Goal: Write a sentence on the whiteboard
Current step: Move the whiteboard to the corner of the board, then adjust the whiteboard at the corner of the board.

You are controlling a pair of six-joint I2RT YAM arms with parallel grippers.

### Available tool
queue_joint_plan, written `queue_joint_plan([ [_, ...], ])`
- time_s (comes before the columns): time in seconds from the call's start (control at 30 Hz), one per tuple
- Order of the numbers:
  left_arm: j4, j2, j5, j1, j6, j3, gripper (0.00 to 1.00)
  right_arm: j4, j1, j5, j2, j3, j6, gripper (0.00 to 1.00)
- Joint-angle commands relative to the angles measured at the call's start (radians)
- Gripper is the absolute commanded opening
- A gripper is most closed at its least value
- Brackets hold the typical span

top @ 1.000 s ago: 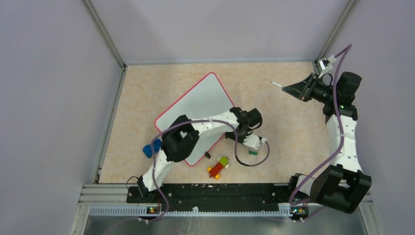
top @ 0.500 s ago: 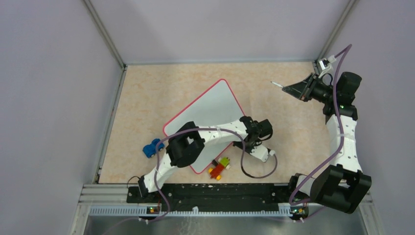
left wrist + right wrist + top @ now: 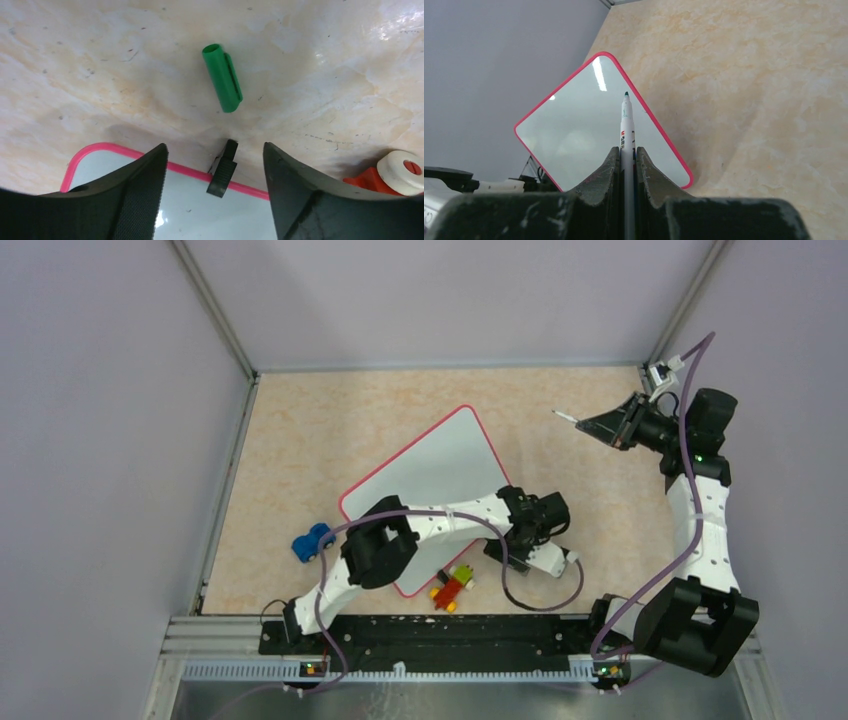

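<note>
Gaping wide, the left claw point(image 3: 215, 148) overhangs the pink-rimmed white whiteboard point(image 3: 432, 466) edge; the right claw point(image 3: 626, 150), well apart, pinches a white green-tipped marker point(image 3: 626, 122).

Top camera is sitting above and behind both bases, looking down on the whole table point(image 3: 300, 420). Left wrist camera is hovering close over it, facing down between the fingers of the left gripper point(image 3: 214, 147) at a whiteboard point(image 3: 175, 210) corner. Right wrist camera is standing well off, sighting along the marker point(image 3: 626, 120) pinched in the right gripper point(image 3: 626, 150); all three are sharing the whiteboard.
</note>
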Motion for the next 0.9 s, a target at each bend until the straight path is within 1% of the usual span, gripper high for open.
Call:
queue_joint_plan([
  [0.0, 0.032, -0.15, 0.035, 0.007, -0.077, 0.031, 0.83, 0.01, -0.005, -0.004, -0.011, 0.055, -0.023, 0.0],
  [0.03, 0.04, -0.172, 0.033, 0.009, -0.095, 0.024, 0.95, 0.008, -0.005, 0.001, -0.006, 0.066, -0.022, 0.0],
  [0.07, 0.045, -0.196, 0.035, 0.012, -0.113, 0.018, 0.98, 0.004, -0.005, 0.005, -0.001, 0.08, -0.025, 0.0],
  [0.2, 0.044, -0.291, 0.075, 0.043, -0.206, 0.01, 0.99, -0.024, -0.006, 0.019, 0.025, 0.147, -0.039, 0.0],
  [0.33, 0.051, -0.397, 0.162, 0.104, -0.327, -0.01, 0.99, -0.044, -0.006, 0.032, 0.049, 0.201, -0.046, 0.0],
  [0.47, 0.074, -0.514, 0.251, 0.201, -0.451, -0.051, 0.99, -0.071, -0.005, 0.038, 0.076, 0.241, -0.059, 0.0],
  [0.57, 0.069, -0.595, 0.313, 0.286, -0.508, -0.058, 0.99, -0.101, 0.003, 0.04, 0.087, 0.259, -0.085, 0.0],
  [0.67, 0.069, -0.677, 0.366, 0.386, -0.56, -0.066, 0.99, -0.199, 0.048, 0.069, 0.102, 0.301, -0.17, 0.0],
  [0.8, 0.099, -0.768, 0.326, 0.491, -0.655, -0.105, 0.99, -0.311, 0.154, 0.148, 0.117, 0.356, -0.281, 0.0],
  [0.87, 0.109, -0.809, 0.384, 0.584, -0.729, -0.129, 0.99, -0.361, 0.213, 0.18, 0.135, 0.387, -0.332, 0.0],
])
